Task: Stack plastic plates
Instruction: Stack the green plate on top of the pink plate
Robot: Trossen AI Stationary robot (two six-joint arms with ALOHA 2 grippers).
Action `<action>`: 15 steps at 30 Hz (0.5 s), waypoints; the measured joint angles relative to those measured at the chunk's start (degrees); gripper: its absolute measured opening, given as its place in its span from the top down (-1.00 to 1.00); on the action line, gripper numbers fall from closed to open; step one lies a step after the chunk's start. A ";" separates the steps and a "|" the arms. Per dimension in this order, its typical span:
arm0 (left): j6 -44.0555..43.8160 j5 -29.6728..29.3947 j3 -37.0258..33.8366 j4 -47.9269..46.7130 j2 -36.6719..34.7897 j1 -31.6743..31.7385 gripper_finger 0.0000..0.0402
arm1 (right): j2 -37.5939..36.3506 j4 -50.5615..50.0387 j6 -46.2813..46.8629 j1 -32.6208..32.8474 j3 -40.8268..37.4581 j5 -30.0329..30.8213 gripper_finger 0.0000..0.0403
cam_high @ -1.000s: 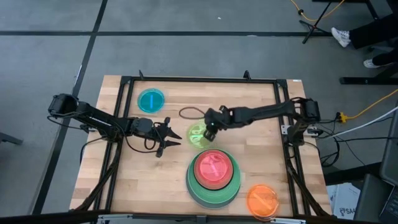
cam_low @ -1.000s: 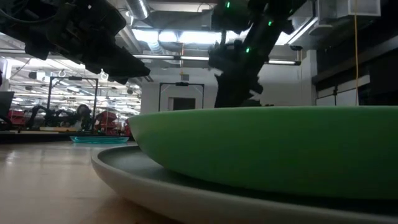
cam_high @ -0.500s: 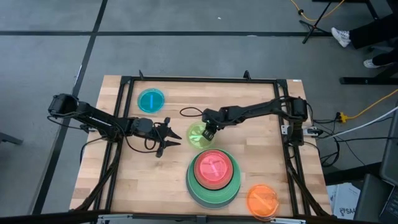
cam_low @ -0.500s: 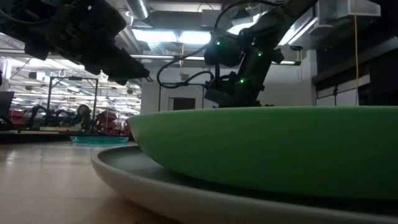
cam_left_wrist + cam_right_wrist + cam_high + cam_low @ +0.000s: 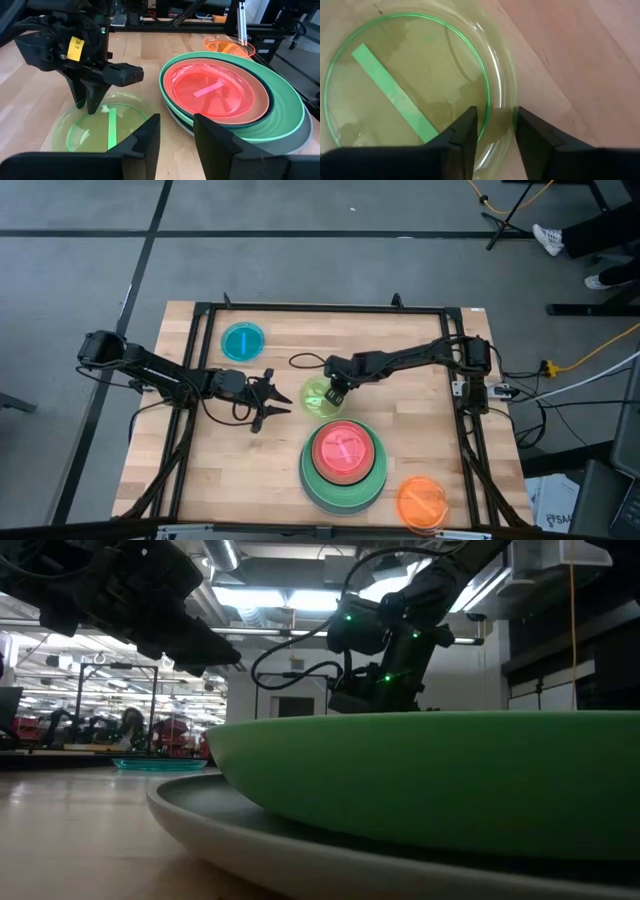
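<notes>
Wooden table (image 5: 220, 470) carries a stack: pink plate (image 5: 343, 448) on top, mint green plate (image 5: 345, 480) beneath, at near centre; orange plate (image 5: 422, 502) near right, cyan plate (image 5: 242, 341) far left. Lime plate (image 5: 318, 397) is straddled at its rim by the right gripper (image 5: 335, 392), fingers parted, not yet closed; left gripper (image 5: 272, 401) is held spread just left of it.

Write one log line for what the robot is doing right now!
right pincer: open, straddling rim of lime plate | left pincer: open, waiting beside | stack: pink plate on top

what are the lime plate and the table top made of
Lime plate: looks like clear, glossy tinted plastic; the wood shows through it, and its rim catches light. Table top: seems to be pale wood in joined strips, with visible grain and a matte finish.
</notes>
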 joint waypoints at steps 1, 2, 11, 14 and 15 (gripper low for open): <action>0.00 -0.17 0.00 -0.01 0.00 -0.01 0.44 | 0.00 0.00 0.00 0.00 0.00 0.00 0.48; 0.00 -0.46 0.00 -0.01 0.00 -0.01 0.44 | 0.00 0.00 0.00 0.00 0.00 0.01 0.53; 0.00 -0.76 0.00 -0.02 0.00 0.01 0.44 | 0.17 2.33 -0.32 0.02 -0.02 3.58 0.90; 0.00 -0.76 0.00 -0.02 0.00 0.01 0.44 | 0.21 4.15 -1.54 0.04 -0.02 4.79 0.98; 0.02 -0.78 0.00 -0.02 0.00 0.01 0.44 | 0.22 4.67 -1.60 0.04 -0.03 5.07 0.98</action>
